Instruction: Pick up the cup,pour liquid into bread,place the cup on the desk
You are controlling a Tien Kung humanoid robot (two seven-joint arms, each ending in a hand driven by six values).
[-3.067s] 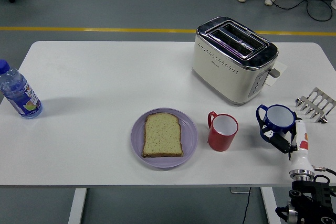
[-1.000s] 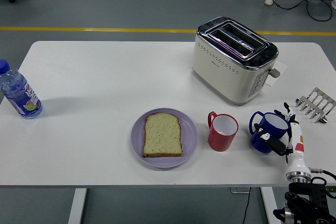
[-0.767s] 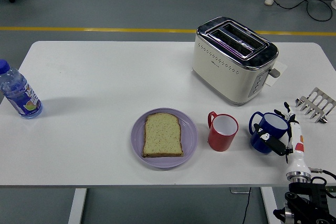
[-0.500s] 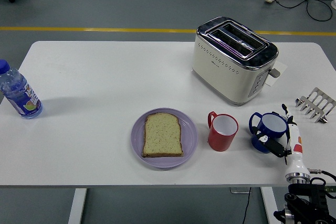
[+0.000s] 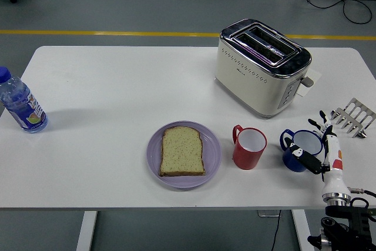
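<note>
Head view: a dark blue ceramic cup (image 5: 301, 150) stands upright near the white table's (image 5: 117, 86) right front corner. The robot's right hand (image 5: 320, 145) sits against it, fingers (image 5: 322, 123) spread beside the rim; a firm hold cannot be told. A bread slice (image 5: 182, 151) lies on a lilac plate (image 5: 212, 152) at front centre, a red mug (image 5: 249, 147) between. No writing is legible.

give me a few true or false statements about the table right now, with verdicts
1. The blue cup stands on the table right of the red cup. True.
2. The bread slice sits in the toaster. False: it lies on the purple plate.
3. The right hand is at the blue cup. True.
4. The water bottle is beside the toaster. False: it stands at the table's left edge.
5. The red cup lies on its side. False: it stands upright.
</note>
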